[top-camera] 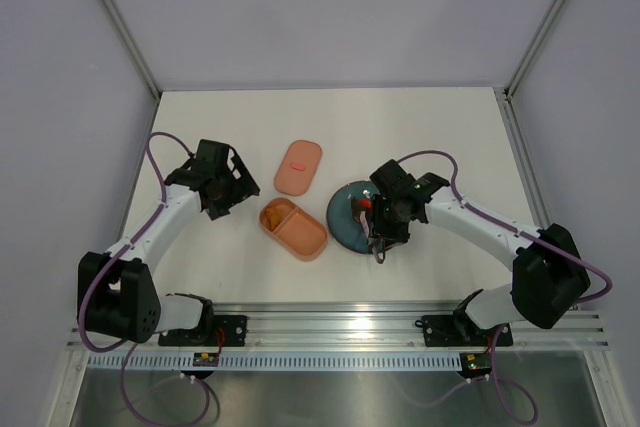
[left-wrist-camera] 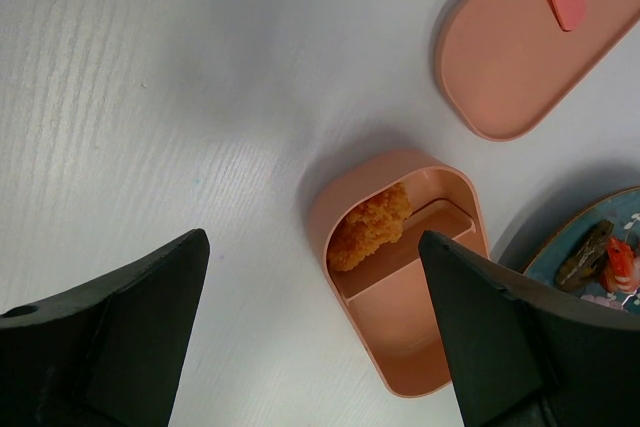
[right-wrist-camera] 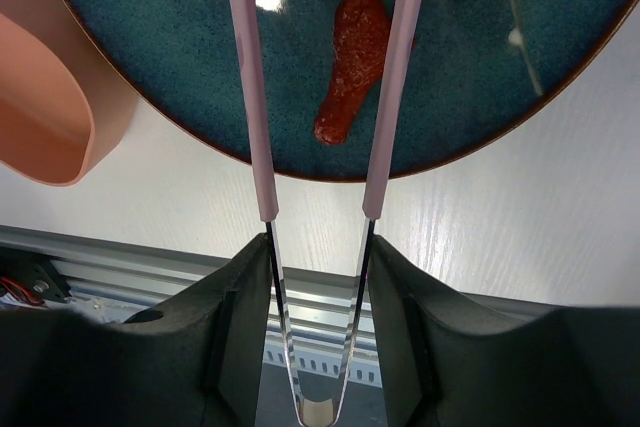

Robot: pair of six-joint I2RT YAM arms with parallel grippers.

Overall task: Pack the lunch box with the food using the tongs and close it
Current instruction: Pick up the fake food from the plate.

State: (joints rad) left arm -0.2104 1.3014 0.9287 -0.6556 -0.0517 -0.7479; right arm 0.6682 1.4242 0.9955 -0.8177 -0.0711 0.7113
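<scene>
Gripping the tongs [right-wrist-camera: 248,97] by their thin metal stems, the right jaws are clenched on them from both sides, each stem lying against the inner face of one finger. Straight ahead of these jaws the two pinkish arms reach out over the round teal plate [right-wrist-camera: 150,37] and stand apart from each other. A red piece [right-wrist-camera: 352,62] of food lies on the plate between them, beyond the fingertips. One arm runs clear of it, while the other passes just beside it; whether that one touches it cannot be told. Off to one side of the right jaws, beside the plate, a rounded corner of the salmon-pink lunch box [right-wrist-camera: 40,117] shows.

The left jaws are released and stand wide over the white table [left-wrist-camera: 150,97], holding nothing. Between their tips and a little beyond them lies the open base of the lunch box, with an orange piece [left-wrist-camera: 368,227] of crumbed food in the compartment nearer to these jaws; the farther compartment shows only bare pink. Farther ahead and to one side, the matching lid [left-wrist-camera: 510,57] lies flat on the table, apart from the base, its small red mark facing up. At the edge of that view, past one fingertip, a dark brown piece [left-wrist-camera: 585,257] lies on the plate next to the red one.
</scene>
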